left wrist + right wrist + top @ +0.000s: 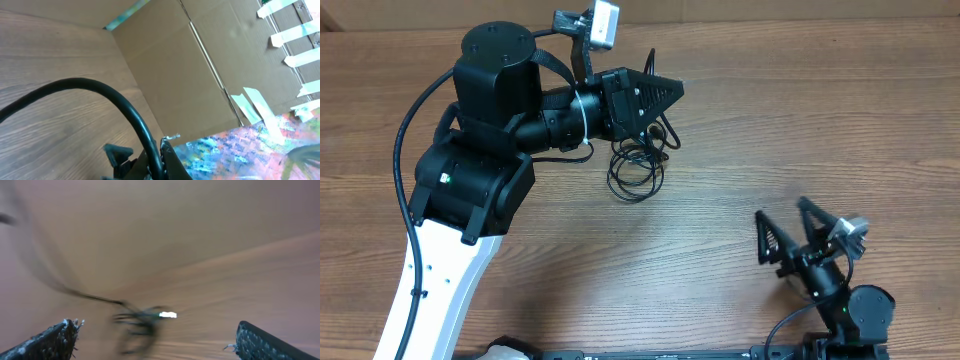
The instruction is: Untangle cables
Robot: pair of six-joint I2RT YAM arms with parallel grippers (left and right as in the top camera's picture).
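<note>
The right pincer (780,208) stands wide open with nothing between its two fingers (50,342). It sits low at the near right of the desk (770,120). The cables (638,165) lie well apart from it, ahead and to its left. In the right wrist view they show as a smeared dark knot with one bright glint, on the wood between the two spread fingers and farther out.

The left pincer (672,92) is turned on its side, reaching across the far middle of the desk. From above it reads as a single black wedge, and it is closed, but I cannot tell whether it has hold of anything. The cables sit just below that wedge as a small bunch of thin black loops. The upper strands run up under its edge, and whether they touch it cannot be told.

The left wrist view shows a thick black arm wire (115,102) arching over the wood, with a cardboard wall (175,75) beyond.
</note>
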